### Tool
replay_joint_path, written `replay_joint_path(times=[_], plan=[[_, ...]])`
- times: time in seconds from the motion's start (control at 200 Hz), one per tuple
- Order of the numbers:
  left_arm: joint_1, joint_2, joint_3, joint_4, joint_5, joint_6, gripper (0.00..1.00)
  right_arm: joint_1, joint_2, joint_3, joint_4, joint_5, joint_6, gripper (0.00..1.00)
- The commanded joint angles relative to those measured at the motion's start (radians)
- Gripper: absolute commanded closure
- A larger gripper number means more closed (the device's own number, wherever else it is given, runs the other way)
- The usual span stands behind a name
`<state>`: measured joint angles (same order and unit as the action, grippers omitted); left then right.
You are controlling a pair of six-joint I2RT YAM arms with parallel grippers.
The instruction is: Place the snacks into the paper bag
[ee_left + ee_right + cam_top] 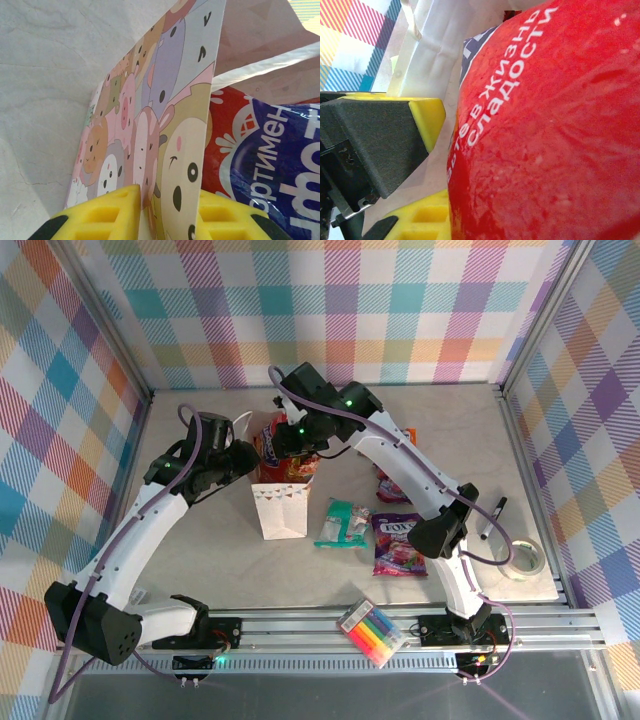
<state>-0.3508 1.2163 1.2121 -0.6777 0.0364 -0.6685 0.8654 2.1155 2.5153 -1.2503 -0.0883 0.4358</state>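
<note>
— What writing can you read?
— Your right wrist camera shows white Cyrillic on the red candy bag (545,125): "ЖИЗНЬ" and "СЛАДОСТИ". Your left wrist camera catches "ртимен" on its blue panel. The finer print on the purple candy bag (400,543) is too small to read.
— Where is the packet, and how do your claws stand?
— Glossy, it stands upright in the mouth of the white paper bag (282,510), mid-table. Your left gripper (165,220), at the bag's 9 o'clock, straddles the cartoon-printed paper wall, yellow foam on either side. Your right gripper (437,170), at 12 o'clock over the mouth, shows jaws slightly apart at the packet's edge. Whether they pinch it cannot be told.
— What lies around?
— The teal packet (343,523) lies at the bag's 4 o'clock, the purple one beyond. A small magenta packet (386,485) at 3 o'clock is half hidden under your right arm. Marker pens (372,630) cross the rail (300,625) at 5 o'clock. A tape roll (522,558) and black pen (492,518) lie far out toward 3 o'clock.
</note>
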Motion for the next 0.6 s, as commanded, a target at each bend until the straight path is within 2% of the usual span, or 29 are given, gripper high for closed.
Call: replay_joint_path(times=[0.0, 0.37, 0.595], plan=[[0.007, -0.018, -0.002, -0.005, -0.002, 0.007, 0.75, 0.009, -0.012, 0.054, 0.057, -0.014, -0.017, 1.00], [0.013, 0.003, 0.010, -0.019, 0.000, 0.012, 0.75, 0.016, 0.010, 0.056, 0.069, -0.027, -0.039, 1.00], [0.022, 0.008, 0.009, -0.020, 0.048, 0.008, 0.75, 0.022, 0.021, 0.059, 0.056, -0.047, -0.056, 1.00]])
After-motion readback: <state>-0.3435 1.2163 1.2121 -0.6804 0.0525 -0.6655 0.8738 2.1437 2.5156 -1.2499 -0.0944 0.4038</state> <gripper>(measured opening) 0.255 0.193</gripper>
